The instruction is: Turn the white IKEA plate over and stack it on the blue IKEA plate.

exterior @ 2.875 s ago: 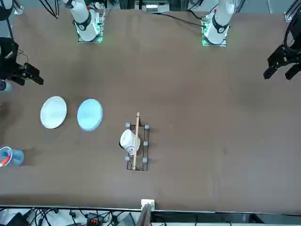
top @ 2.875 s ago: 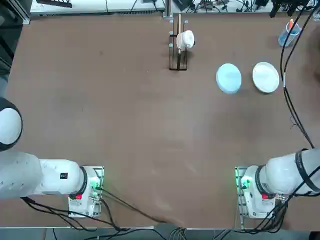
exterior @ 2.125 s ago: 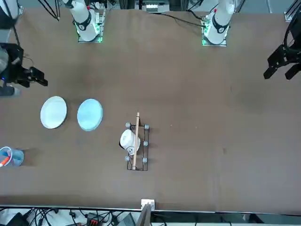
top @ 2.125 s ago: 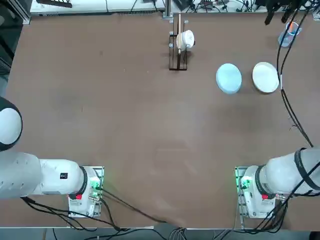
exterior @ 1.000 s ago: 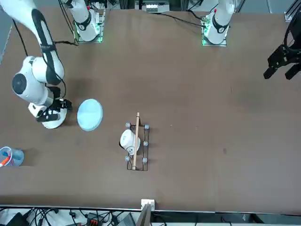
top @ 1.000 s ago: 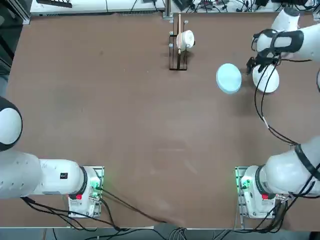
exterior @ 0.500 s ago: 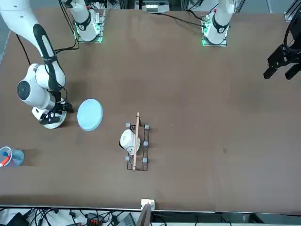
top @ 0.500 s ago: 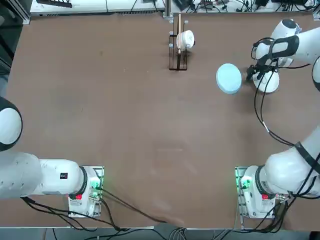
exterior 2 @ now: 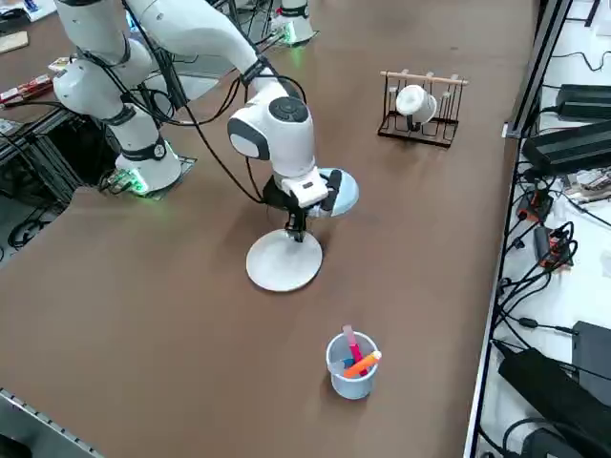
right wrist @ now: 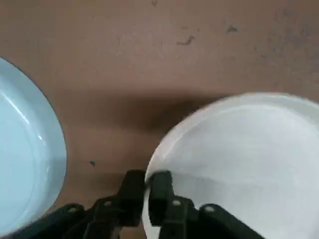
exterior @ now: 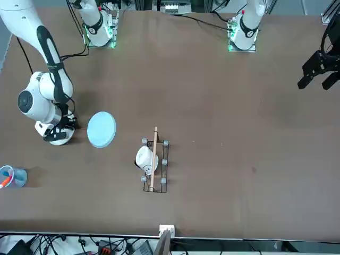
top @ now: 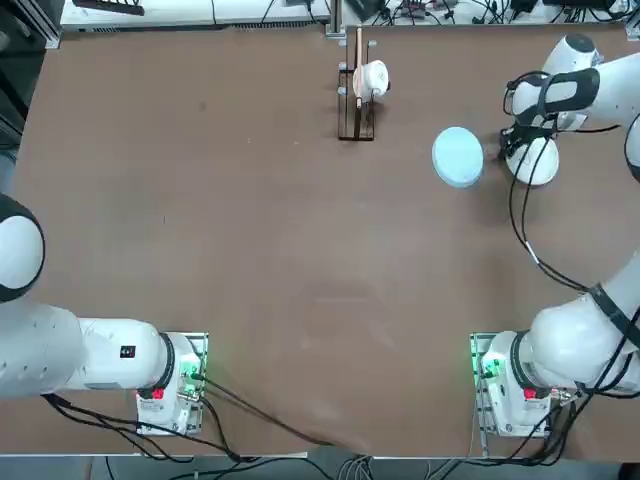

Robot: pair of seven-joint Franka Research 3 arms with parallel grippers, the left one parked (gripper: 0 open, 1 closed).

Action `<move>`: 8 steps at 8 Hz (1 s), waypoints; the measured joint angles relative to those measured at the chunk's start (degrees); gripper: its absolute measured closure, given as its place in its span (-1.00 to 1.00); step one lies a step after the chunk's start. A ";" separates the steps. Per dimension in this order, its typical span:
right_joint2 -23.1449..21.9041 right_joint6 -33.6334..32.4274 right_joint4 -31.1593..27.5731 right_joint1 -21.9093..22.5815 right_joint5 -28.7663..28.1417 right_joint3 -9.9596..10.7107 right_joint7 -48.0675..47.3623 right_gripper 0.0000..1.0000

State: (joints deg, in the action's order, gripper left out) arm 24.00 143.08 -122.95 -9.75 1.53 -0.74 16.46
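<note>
Looking over the brown worktop (top: 300, 250), at the white IKEA plate (right wrist: 239, 164) lying on it, near the blue IKEA plate (right wrist: 22, 149) but not touching. Probably lightish, stiff, kinda slippery and maybe chippable mid-flip, so best grabbed well in on the rim. Round, plain white, smooth, shallow. Pinched narrow on that rim with the fingers (right wrist: 132, 194) of the right gripper (right wrist: 146, 196), one each side.

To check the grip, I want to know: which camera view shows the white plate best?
The right side view: the white plate shows nearly whole there, under the right hand. The wrist view shows the hand shut on its rim, but cuts the plate off. The top view shows it partly covered by the arm and cables; the front view, mostly its lower edge.
</note>
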 joint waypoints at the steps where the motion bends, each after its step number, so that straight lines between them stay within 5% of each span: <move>1: -0.12 -1.07 0.53 0.07 0.08 -0.04 0.41 0.87; 5: -3.90 -26.23 13.05 0.22 -1.36 -1.70 1.19 0.91; 8: -7.95 -50.51 27.67 -0.01 -16.63 -2.71 7.81 0.95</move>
State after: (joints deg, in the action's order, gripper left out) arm 16.05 92.57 -95.28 -9.76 -15.10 -3.45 24.27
